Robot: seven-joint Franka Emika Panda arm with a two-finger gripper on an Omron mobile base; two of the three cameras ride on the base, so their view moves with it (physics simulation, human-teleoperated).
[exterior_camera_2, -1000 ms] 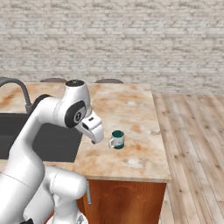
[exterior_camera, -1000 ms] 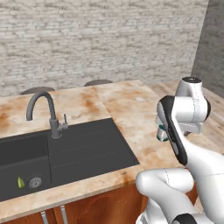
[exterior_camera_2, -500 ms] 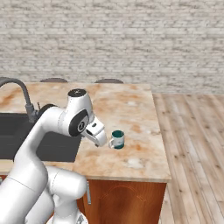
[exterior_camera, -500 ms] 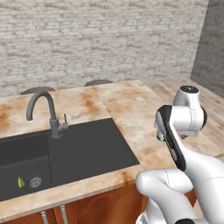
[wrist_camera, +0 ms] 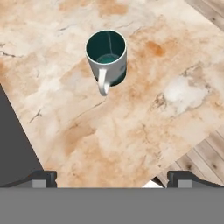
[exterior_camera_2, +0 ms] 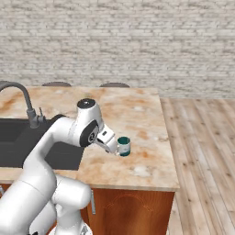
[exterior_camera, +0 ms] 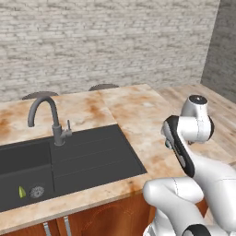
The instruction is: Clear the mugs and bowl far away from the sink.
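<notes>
The pincer [wrist_camera: 112, 178] is held wide open and grasps nothing; its two dark fingertips [wrist_camera: 43, 178] are seen spread far apart at the bottom of the hand view, with bare counter [wrist_camera: 131, 131] between them. It is poised above the marble-patterned worktop and tilted downward, so that the white mug [wrist_camera: 107, 59] lies ahead of it and centred between the tips. The wide spread appears to be kept so that the mug's body can be straddled on approach.

The mug stands upright on the counter, its teal inside visible from above, its handle [wrist_camera: 103, 83] turned toward the pincer. In the right base view the mug [exterior_camera_2: 123, 146] is seen just beyond the hand, close to it, though whether they touch cannot be told. It sits on the open stretch of counter between the sink and the counter's far end, not yet well away from the basin.

The black sink [exterior_camera: 69, 161] with its curved faucet [exterior_camera: 46, 117] lies behind and to the side of the pincer; a strip of its dark edge [wrist_camera: 15, 131] is caught in the hand view. A small green object [exterior_camera: 21, 191] is seen in the deeper basin, too small to be identified.

The step in hand is judged to be the approach to the mug, with the grasp not yet made. Because the handle faces the pincer, it may obstruct a clean closing on the body.
</notes>
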